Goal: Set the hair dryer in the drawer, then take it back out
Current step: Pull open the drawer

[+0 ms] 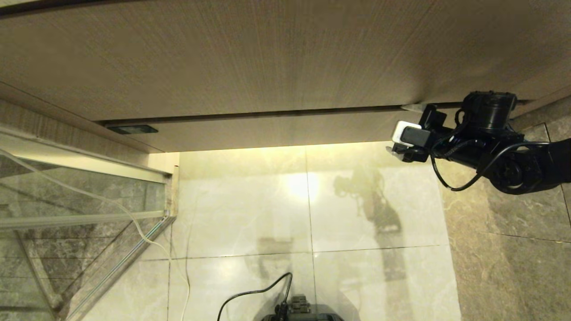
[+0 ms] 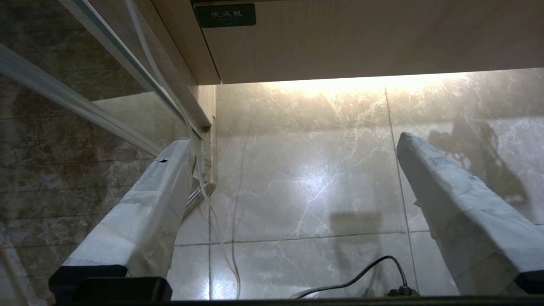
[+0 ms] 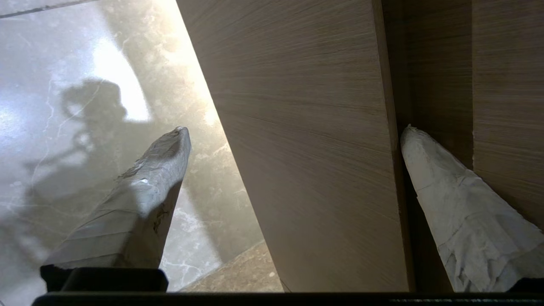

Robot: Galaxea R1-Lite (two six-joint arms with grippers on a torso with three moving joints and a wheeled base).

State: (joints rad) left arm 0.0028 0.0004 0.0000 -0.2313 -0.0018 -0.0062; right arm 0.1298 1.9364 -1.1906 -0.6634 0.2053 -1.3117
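The drawer [image 1: 276, 131] shows only its flat beige wood-grain front, under the taller wood-grain panel [image 1: 267, 58]; none of its inside is in sight. My right gripper [image 1: 403, 130] is open at the drawer's right end and straddles the front [image 3: 306, 148]. One finger [image 3: 437, 182] sits in the dark gap between the front and the panel, the other finger [image 3: 148, 182] hangs below the front, over the floor. My left gripper [image 2: 295, 138] is open and empty, well above the floor tiles. The hair dryer is out of view.
A small dark label plate [image 2: 225, 15] sits at the drawer's left end. A glass partition with a metal frame [image 1: 84, 214] stands on the left, with a thin white cord [image 1: 147, 240] trailing down it. A black cable [image 1: 250, 294] lies on the glossy marble floor [image 1: 366, 267].
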